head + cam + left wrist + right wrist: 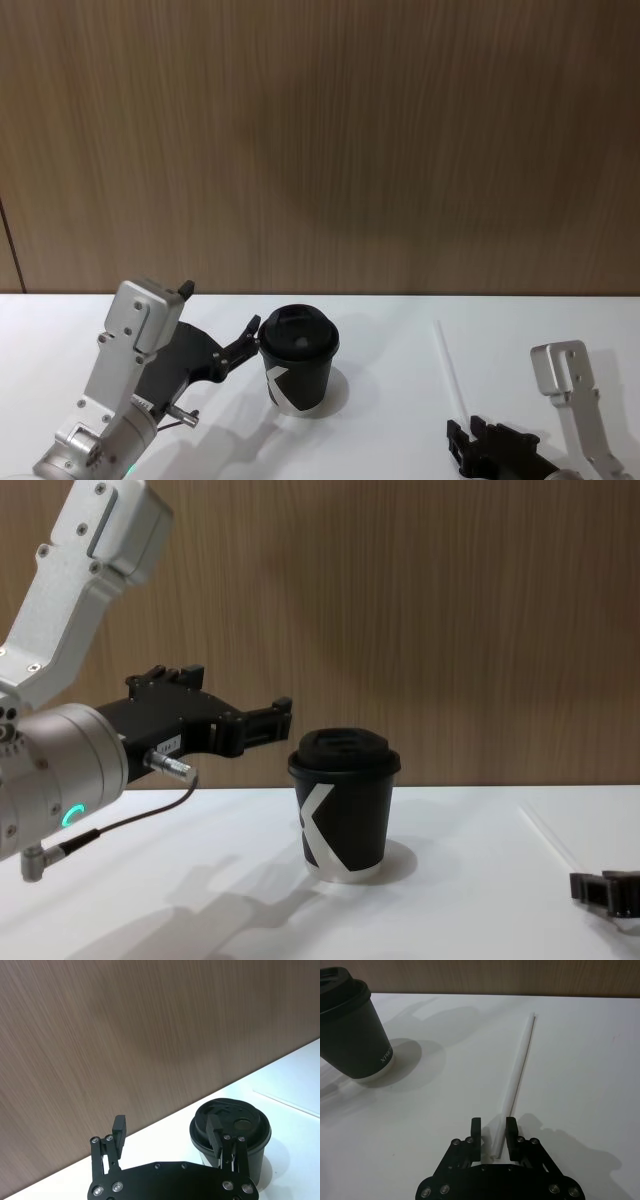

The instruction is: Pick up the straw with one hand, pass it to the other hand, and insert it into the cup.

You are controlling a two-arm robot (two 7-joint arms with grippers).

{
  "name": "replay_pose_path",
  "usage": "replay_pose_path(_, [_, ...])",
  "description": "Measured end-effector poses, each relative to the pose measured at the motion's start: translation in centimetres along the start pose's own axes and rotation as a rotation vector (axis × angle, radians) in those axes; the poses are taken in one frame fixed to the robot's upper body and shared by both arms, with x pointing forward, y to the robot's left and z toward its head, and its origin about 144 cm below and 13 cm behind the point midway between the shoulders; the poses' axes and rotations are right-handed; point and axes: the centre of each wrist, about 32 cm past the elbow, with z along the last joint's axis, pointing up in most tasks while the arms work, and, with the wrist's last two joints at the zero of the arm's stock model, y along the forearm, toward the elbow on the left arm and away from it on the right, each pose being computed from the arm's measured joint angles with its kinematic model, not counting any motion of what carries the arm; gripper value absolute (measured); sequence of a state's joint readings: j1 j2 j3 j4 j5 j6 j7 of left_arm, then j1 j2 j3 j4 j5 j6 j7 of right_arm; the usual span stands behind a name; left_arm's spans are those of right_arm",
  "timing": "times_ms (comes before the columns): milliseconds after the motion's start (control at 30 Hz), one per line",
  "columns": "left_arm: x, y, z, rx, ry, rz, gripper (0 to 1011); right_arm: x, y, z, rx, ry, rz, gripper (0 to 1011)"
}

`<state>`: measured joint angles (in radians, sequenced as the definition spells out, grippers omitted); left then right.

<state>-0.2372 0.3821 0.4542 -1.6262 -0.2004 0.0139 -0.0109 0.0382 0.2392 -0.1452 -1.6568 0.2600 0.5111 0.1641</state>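
At the left, the left tool (pixel 167 1132) hovers spread, one finger just beside the lid of the black paper cup (pixel 298 372) on the white table (pixel 400 330). Rightward, the white straw (pixel 447 365) lies flat, its near end between the parted fingers of the right tool (pixel 493 1129). An off-centre closing could flick the straw away.

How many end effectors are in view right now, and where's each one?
2. The left end effector hangs open beside the cup, up at its top. The right end effector sits low and open at the near end of the straw, a finger on each side.
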Motion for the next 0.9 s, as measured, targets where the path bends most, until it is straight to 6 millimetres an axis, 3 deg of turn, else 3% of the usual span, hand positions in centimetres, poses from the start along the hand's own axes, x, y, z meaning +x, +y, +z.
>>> replay_pose_path(367, [0.0, 0.0, 0.0, 0.0, 0.0, 0.0, 1003, -0.01, -0.02, 0.01, -0.001, 0.002, -0.001, 30])
replay_pose_path(900, [0.0, 0.0, 0.0, 0.0, 0.0, 0.0, 1003, 0.02, -0.13, -0.24, 0.034, -0.005, -0.035, 0])
